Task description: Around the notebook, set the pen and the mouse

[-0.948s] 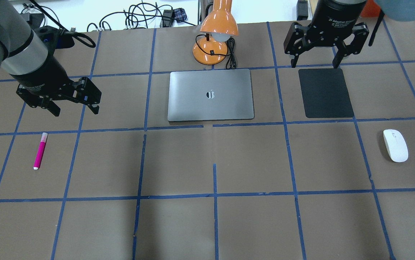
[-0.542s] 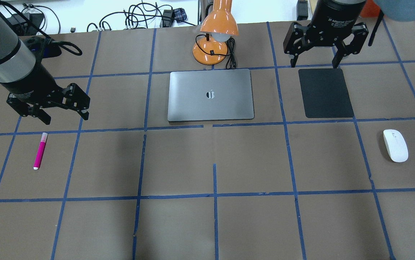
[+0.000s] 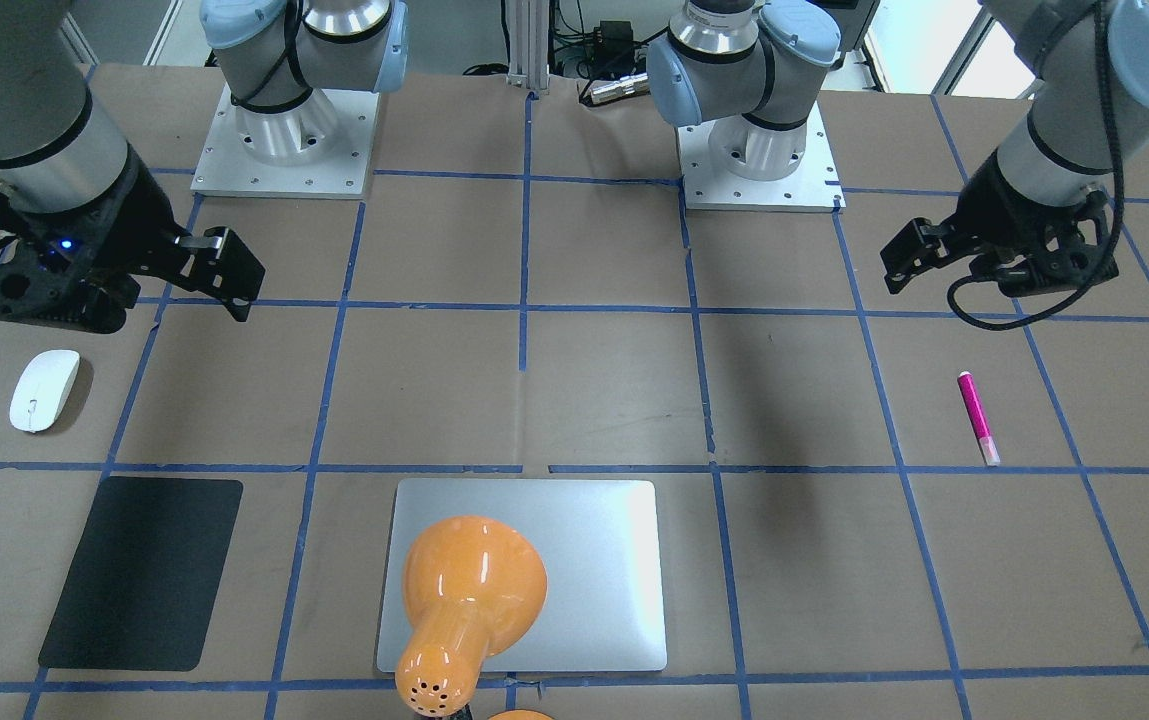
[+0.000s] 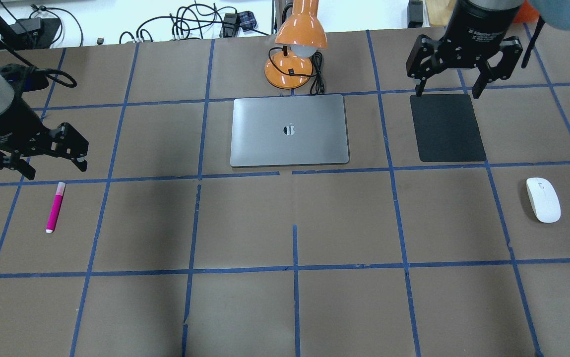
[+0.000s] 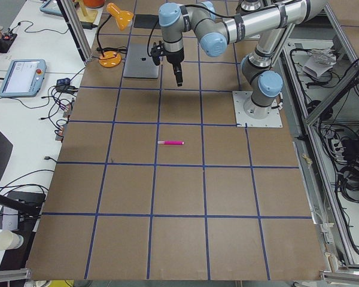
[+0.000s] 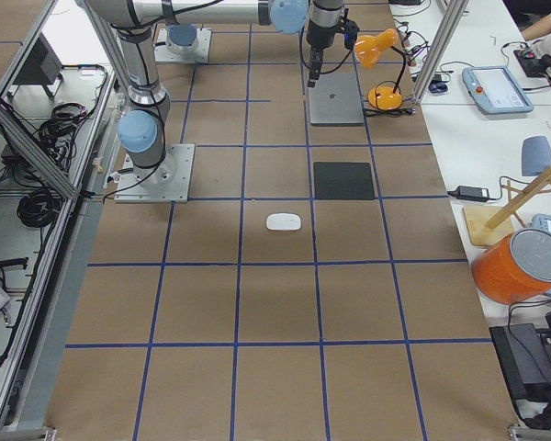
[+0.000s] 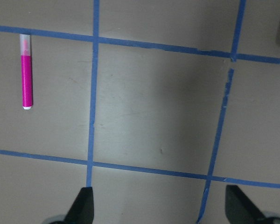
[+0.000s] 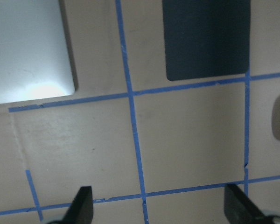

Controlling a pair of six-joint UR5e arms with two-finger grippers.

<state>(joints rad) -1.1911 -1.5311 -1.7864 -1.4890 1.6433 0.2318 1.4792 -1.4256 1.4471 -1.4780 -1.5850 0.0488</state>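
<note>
Tabletop [image 4: 344,213] seen from behind the robot: at far left, the left fingers [image 4: 79,153] hang spread wide and empty above the surface, with the pen [image 4: 55,207] lying flat at their 6 o'clock, near but untouched. The pen's long axis runs close to 12-to-6, pale cap end at 12. The span between the fingers runs roughly 9-to-3, so it sits crosswise to the barrel. The coming move looks like a short shift toward 6 and a descent. The left wrist view puts the pen at about 11 o'clock of the finger gap, not yet between the fingers. At centre, the notebook [image 4: 289,130] lies flat, lid down, with the pen well apart at its 8 o'clock. Further right, the right fingers [image 4: 479,85], likewise splayed and holding nothing, hover at the 12 o'clock edge of a black mat [image 4: 447,127]. The mouse [image 4: 543,200] rests between 4 and 5 o'clock of them, well apart, its long axis near 12-to-6. Each arm is the nearer one to its own item.
</note>
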